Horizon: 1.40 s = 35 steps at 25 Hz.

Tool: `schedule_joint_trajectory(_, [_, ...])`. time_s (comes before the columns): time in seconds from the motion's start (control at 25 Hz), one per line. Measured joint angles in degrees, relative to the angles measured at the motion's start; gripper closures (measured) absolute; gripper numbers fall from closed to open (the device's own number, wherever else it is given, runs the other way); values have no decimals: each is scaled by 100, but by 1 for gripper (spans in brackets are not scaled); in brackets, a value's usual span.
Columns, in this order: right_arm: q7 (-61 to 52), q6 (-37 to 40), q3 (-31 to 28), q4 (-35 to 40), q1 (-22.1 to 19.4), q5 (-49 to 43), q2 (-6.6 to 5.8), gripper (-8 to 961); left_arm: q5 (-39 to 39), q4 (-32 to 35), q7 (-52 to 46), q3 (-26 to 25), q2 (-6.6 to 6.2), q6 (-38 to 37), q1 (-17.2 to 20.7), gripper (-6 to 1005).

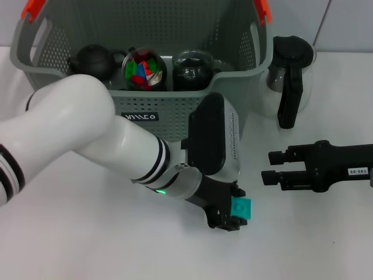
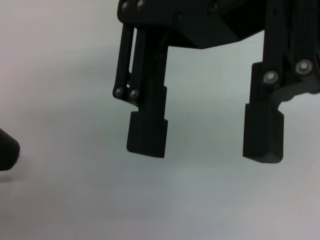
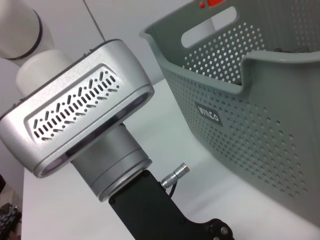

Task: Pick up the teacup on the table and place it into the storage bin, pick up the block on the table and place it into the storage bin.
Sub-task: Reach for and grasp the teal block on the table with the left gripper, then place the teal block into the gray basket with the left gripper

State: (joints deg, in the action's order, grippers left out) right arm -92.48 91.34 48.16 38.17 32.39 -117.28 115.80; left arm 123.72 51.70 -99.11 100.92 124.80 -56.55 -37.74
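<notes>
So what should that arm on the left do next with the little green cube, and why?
Probably shift the left gripper sideways to centre it over the block, then close. In the head view the teal block sits at the gripper's edge on the table; the left wrist view shows open fingers with only bare table between them. The right gripper rests nearby.

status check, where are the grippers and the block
Left gripper open, low at teal block on table. Right gripper open, idle beside storage bin. Nothing blocking.

Left gripper (image 2: pixel 205 142) over the white desk (image 2: pixel 65 80).
Its two black fingers (image 2: pixel 146 132) hang apart, nothing between them; a dark object (image 2: pixel 7 150) sits at the edge.
</notes>
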Motion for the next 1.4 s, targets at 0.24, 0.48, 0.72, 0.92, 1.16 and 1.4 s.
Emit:
schedule_joint_trajectory(0.24, [5,-4,0,-12,-5,2,-6,311,-18,-1,-9,40,0,32,-13,453])
schedule_joint_trajectory(0.48, [8,-8,0,-5,-6,2,-6,311,-17,-4,-28,42,0,34,-13,454])
schedule_joint_trajectory(0.72, [-3,-11,0,14,-6,7,-5,311,-4,-4,-201,16,-8,-5,-63,453])
schedule_joint_trajectory(0.92, [-4,-12,0,8,-6,13,-5,310,33,-51,-417,-6,-34,-16,-148,515])
schedule_joint_trajectory(1.16, [0,-17,0,-7,-5,13,-5,310,32,-84,-471,-16,-39,-20,-176,619])
schedule_joint_trajectory(1.4, [-4,-21,0,-2,-5,10,-5,309,41,41,-640,-277,-66,-391,-201,604])
